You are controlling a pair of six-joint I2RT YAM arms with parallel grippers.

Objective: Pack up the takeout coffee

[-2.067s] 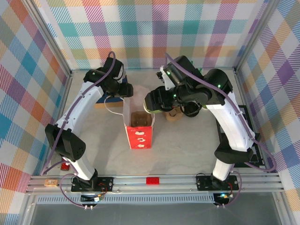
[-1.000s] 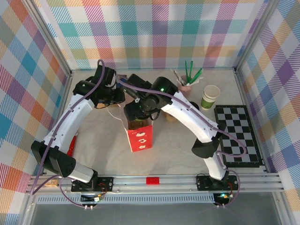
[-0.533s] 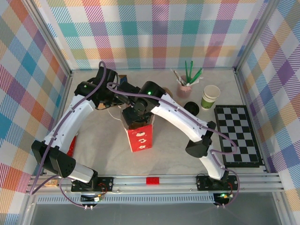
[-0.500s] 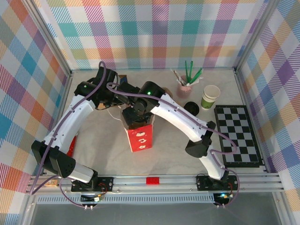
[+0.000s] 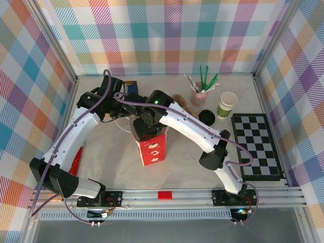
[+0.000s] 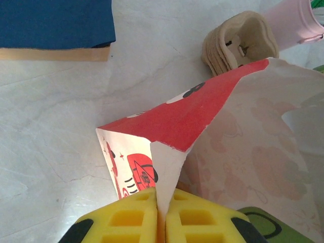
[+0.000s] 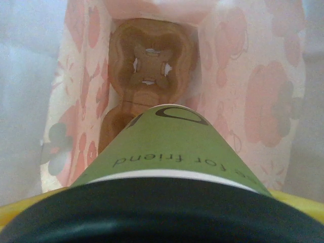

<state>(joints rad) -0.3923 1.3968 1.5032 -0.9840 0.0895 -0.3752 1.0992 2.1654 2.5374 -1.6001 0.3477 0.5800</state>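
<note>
Currently right gripper (image 5: 148,126) grasps the coffee cup (image 7: 167,147), black lid toward the wrist, at the mouth of the open red bag (image 6: 192,114). Brown carrier (image 7: 152,71) lies at the bag's bottom. Left gripper (image 6: 162,215) is clenched on the bag's rim.

Top view: right arm (image 5: 182,121) covers mouth of red bag (image 5: 153,149), so contents cannot be told there. Carrier stack (image 5: 178,99) is half behind same arm. Red obj. (image 5: 76,159) at left lies partly under left arm (image 5: 76,126); too small to identify. Left wrist view: left fingers (image 6: 126,225) cut by btm edge, blue item (image 6: 55,23) by top edge, pink cup (image 6: 304,20) by top-right corner. Right wrist view: takeout coffee (image 7: 167,147) is v. close, its black lid (image 7: 152,212) blurred and cut at btm; it hides lower part of carrier in bag (image 7: 149,71). Right fingers (image 7: 309,202) show as yellow slivers at btm corners.
</note>
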